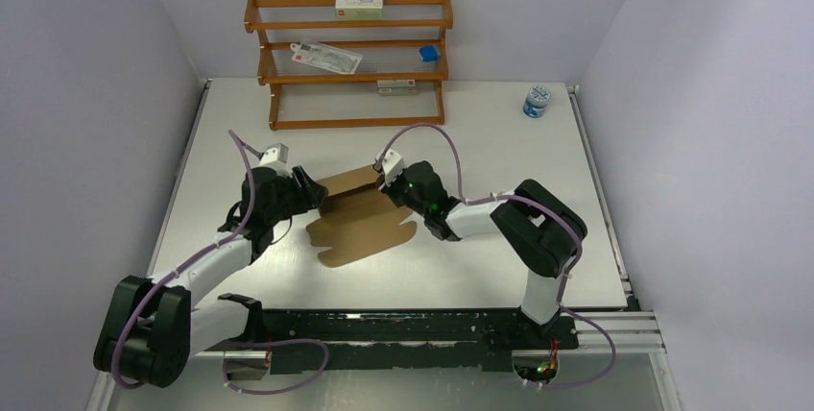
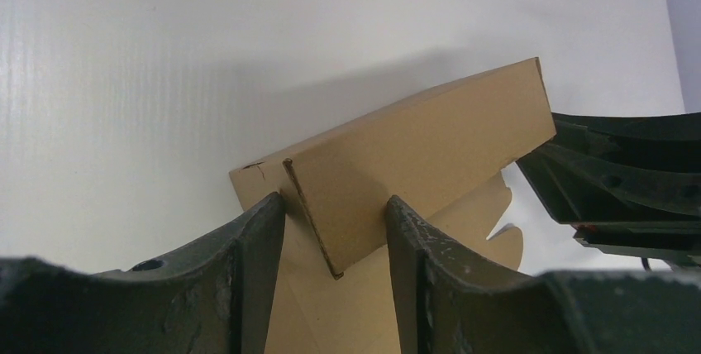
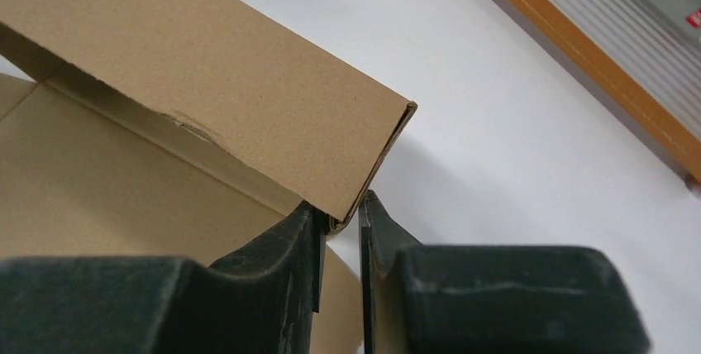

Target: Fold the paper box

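Note:
The paper box (image 1: 360,224) is a brown cardboard sheet lying mid-table, its far long wall folded up and over. My left gripper (image 1: 309,190) is at that wall's left end. In the left wrist view its fingers (image 2: 335,201) straddle the wall's (image 2: 413,147) end, and both tips touch cardboard. My right gripper (image 1: 392,185) is at the wall's right end. In the right wrist view its narrow jaws (image 3: 340,205) pinch the folded corner of the wall (image 3: 207,64). The flat part of the sheet with its curved flaps lies towards the arms' bases.
A wooden rack (image 1: 350,56) stands at the back with a printed carton (image 1: 358,5), a flat packet (image 1: 326,58) and a small blue item (image 1: 428,52). A blue-and-white jar (image 1: 537,101) sits at the back right. The right arm's dark body (image 2: 628,180) is close beside the box.

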{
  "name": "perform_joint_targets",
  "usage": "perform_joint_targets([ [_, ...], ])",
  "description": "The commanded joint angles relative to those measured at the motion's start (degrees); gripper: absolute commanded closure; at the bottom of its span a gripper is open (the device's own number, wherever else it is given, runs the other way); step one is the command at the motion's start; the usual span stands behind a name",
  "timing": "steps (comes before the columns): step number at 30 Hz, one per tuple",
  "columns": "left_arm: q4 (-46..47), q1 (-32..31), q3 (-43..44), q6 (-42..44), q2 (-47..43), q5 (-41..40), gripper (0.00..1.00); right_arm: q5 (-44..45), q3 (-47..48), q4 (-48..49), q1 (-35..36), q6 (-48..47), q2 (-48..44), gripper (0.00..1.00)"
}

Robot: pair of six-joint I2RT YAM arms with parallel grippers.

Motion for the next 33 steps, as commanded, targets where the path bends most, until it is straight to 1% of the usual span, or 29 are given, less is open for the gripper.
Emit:
perform_joint_targets([
  [1, 2.24, -0.46, -1.62, -2.20, -2.42, 8.31, 0.48, 5.92, -3.23, 3.67, 3.77, 3.97, -1.69, 0.87],
  [4, 1.19, -0.76, -2.71, -3.08, -5.19, 9.42, 0.48, 7.18, -5.36, 3.34, 4.56, 5.00, -3.41, 0.90],
  [8, -2.65, -1.27, -3.41, -3.00, -9.59, 8.31, 0.48, 5.91, -7.06, -1.06, 4.71, 3.44, -7.50, 0.94],
  [10, -7.12, -1.28, -2.38, -2.80, -11.78, 4.09, 0.45, 3.79, -7.73, -4.15, 4.56, 1.76, -9.88, 0.95],
  [14, -15.04, -1.19, 2.41, -2.17, -17.44, -5.59, 0.37, 1.78, -7.59, -11.41, 3.54, -0.14, -13.61, 0.96],
  [17, -15.57, -1.19, 5.42, -1.52, -18.98, -6.98, 0.32, -1.18, -7.83, -13.88, 3.39, -0.22, -15.30, 0.96],
  [19, -15.08, -1.21, 7.54, -0.42, -16.78, -4.38, 0.30, -1.89, -7.96, -14.18, 3.39, 0.16, -15.63, 0.96],
  [22, -14.40, -1.32, 10.28, 1.23, -10.65, 3.27, 0.29, -2.50, -9.12, -12.72, 3.40, 0.88, -15.67, 0.95],
  [26, -9.33, -2.34, 10.73, 1.45, -3.68, 12.27, 0.28, -3.64, -10.25, -10.28, 3.54, 2.37, -15.09, 0.94],
  [28, -8.59, -4.10, 12.01, 1.99, -0.56, 13.85, 0.27, -3.57, -10.38, -9.38, 3.69, 3.10, -14.31, 0.94],
  [33, -6.63, -9.17, 14.76, 3.20, 5.08, 13.99, 0.26, -2.27, -11.24, -6.11, 4.25, 4.19, -12.43, 0.93],
])
